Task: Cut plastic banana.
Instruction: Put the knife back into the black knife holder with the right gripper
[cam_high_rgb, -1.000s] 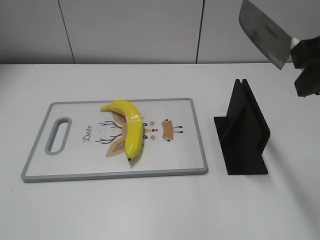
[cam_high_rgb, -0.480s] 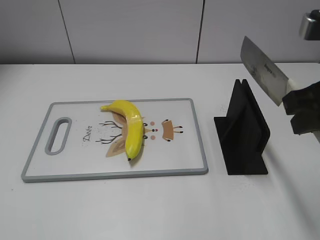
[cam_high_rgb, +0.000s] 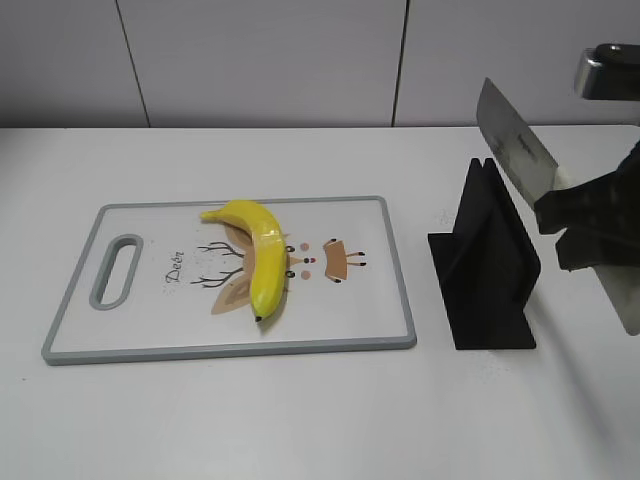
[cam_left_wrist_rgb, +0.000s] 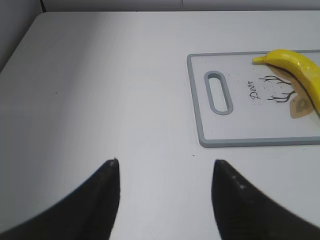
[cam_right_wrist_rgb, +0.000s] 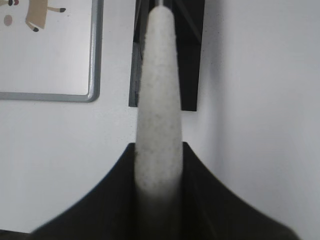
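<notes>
Glossy yellow curved plastic banana (cam_high_rgb: 256, 252) lies uncut on the grey-rimmed white cutting board (cam_high_rgb: 395, 280), toward the desk's left side, presumably laid flat for slicing. Right gripper (cam_right_wrist_rgb: 159, 187) pinches the pale handle of a steel cleaver (cam_high_rgb: 512, 146), blade angled over the black slotted knife stand (cam_high_rgb: 485, 262) near the right edge. Left gripper (cam_left_wrist_rgb: 165, 175) hangs spread, empty. Blade hidden in the right wrist view.

Plastic banana (cam_left_wrist_rgb: 299, 67) cut off at frame edge, knife handle (cam_right_wrist_rgb: 159, 120) blurred — blade apparently hidden behind it
</notes>
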